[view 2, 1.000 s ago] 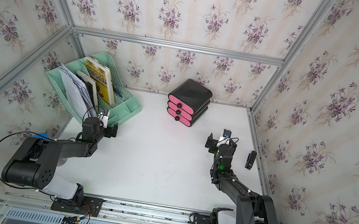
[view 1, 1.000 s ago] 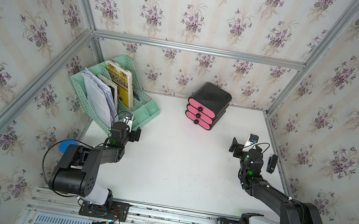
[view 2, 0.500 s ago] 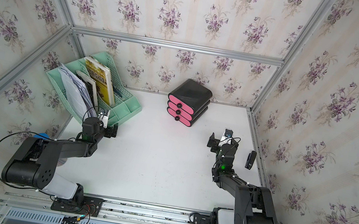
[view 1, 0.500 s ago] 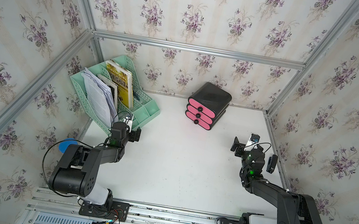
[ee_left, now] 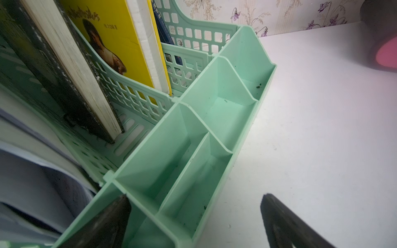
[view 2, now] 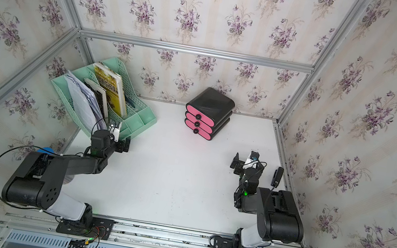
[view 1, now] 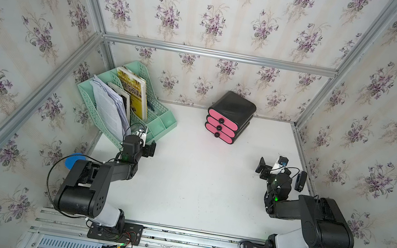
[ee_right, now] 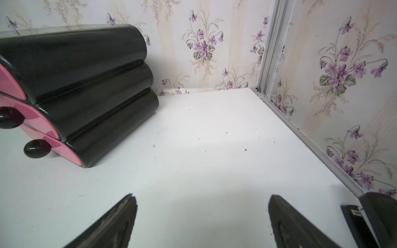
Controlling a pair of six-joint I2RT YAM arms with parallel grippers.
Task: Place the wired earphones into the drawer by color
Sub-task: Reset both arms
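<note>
In both top views the drawer (view 1: 230, 118) stands at the back of the table (view 1: 194, 190). All three pink fronts are shut and turned toward the front left, and its long axis runs away toward the rear right corner. No wired earphones show anywhere on the table, and whether they sit inside the shut drawers cannot be told. The left gripper (view 1: 144, 145) hangs at the front edge of the mint rack (view 1: 164, 124) and the right gripper (view 1: 277, 169) hovers near the right wall, both spread wide and empty. The right one looks somewhat nearer the drawer (view 2: 207, 114), which lies ahead of it and toward the middle, yet it faces the cabinet's flank. In the left wrist view the left gripper (ee_left: 195, 197) straddles the mint rack (ee_left: 242, 70) at its front wall, one fingertip over an empty compartment (ee_left: 193, 182) and one over bare table, with a blurred corner of the drawer (ee_left: 384, 51) far across. In the right wrist view the right gripper (ee_right: 202, 197) gapes over bare table with nothing between its fingertips. The drawer (ee_right: 86, 75) shows it a black side and two knobs (ee_right: 36, 148). A flat black item (ee_right: 354, 223), too cropped to name, lies just beside one fingertip. I judge that any pull on a knob has to come from the front, the way the fronts face.
</note>
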